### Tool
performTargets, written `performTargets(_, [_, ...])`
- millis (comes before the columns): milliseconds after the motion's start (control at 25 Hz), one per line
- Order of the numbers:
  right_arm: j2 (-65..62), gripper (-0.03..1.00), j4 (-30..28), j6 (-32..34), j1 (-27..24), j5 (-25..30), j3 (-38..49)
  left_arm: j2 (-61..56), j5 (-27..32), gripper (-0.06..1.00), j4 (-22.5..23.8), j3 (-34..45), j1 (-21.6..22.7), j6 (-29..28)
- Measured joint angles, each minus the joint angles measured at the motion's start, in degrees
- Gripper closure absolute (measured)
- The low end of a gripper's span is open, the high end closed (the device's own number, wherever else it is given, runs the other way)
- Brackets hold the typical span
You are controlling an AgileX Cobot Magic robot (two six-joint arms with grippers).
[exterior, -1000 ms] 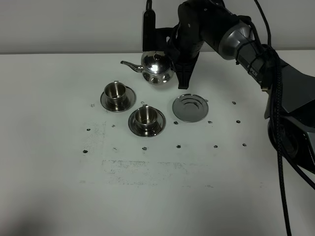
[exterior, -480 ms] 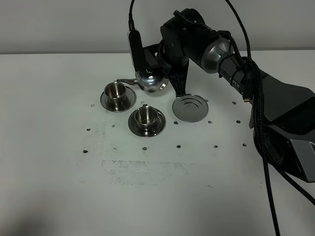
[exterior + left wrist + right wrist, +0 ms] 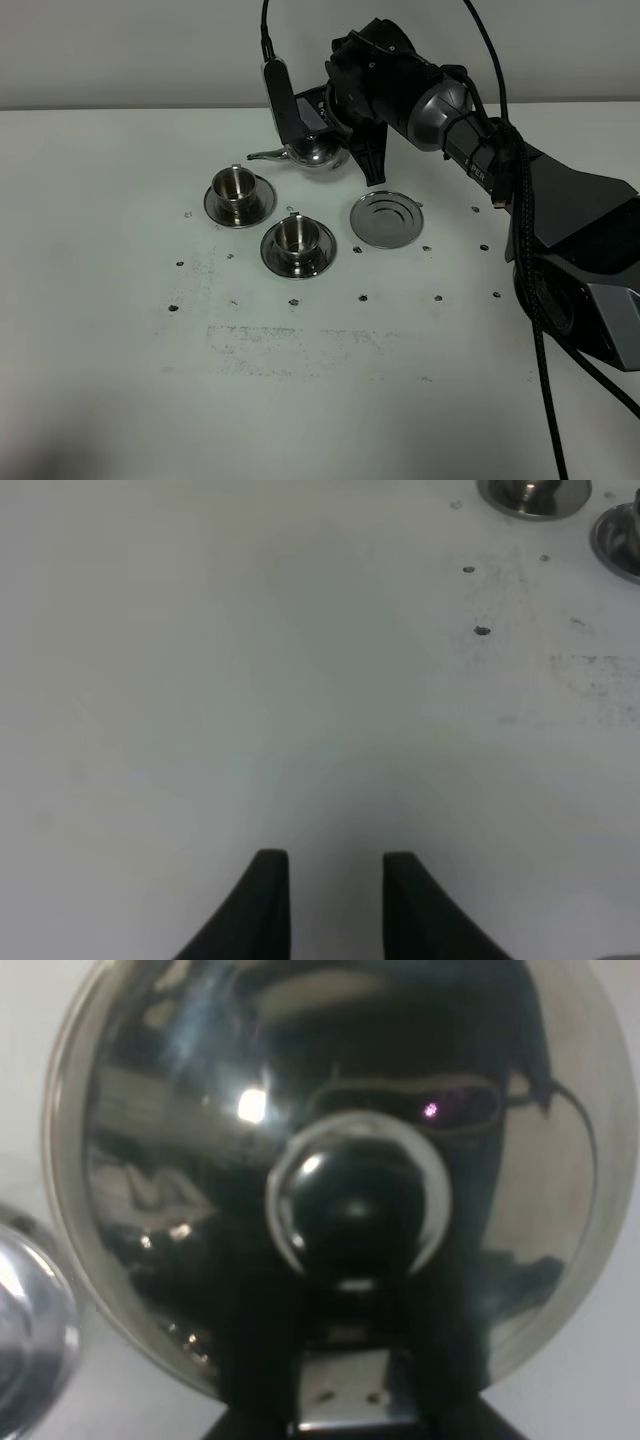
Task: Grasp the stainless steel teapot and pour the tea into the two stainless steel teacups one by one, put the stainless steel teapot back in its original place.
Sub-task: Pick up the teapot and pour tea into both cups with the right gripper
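right hand (image 3: 335, 140) clenched on teapot (image 3: 312, 152) | teapot tipped, spout toward far cup (image 3: 237, 187) | left hand (image 3: 335, 900) open, empty, above tabletop (image 3: 250, 680)

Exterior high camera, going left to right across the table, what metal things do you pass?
Far-left teacup on its saucer → second teacup, nearer the camera → stainless steel teapot, tilted, held up by the right gripper → empty ridged coaster.

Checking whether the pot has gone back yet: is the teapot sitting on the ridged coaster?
No. The coaster lies bare, and the teapot is held tilted behind it, spout toward the far cup.
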Motion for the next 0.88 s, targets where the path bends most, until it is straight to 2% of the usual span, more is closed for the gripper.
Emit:
performTargets(280, [0.02, 0.79, -0.64, -2.32, 0.91, -1.08, 0.00, 0.00, 0.00, 0.66, 0.00, 0.00, 0.00, 0.00])
performTargets(680, [0.02, 0.79, -4.95, -2.60, 1.18, -1.63, 0.00, 0.00, 0.00, 0.66, 0.00, 0.00, 0.00, 0.00])
performTargets(880, [1.00, 0.79, -5.00, -2.60, 1.48, -2.87, 0.00, 0.00, 0.00, 0.66, 0.00, 0.00, 0.00, 0.00])
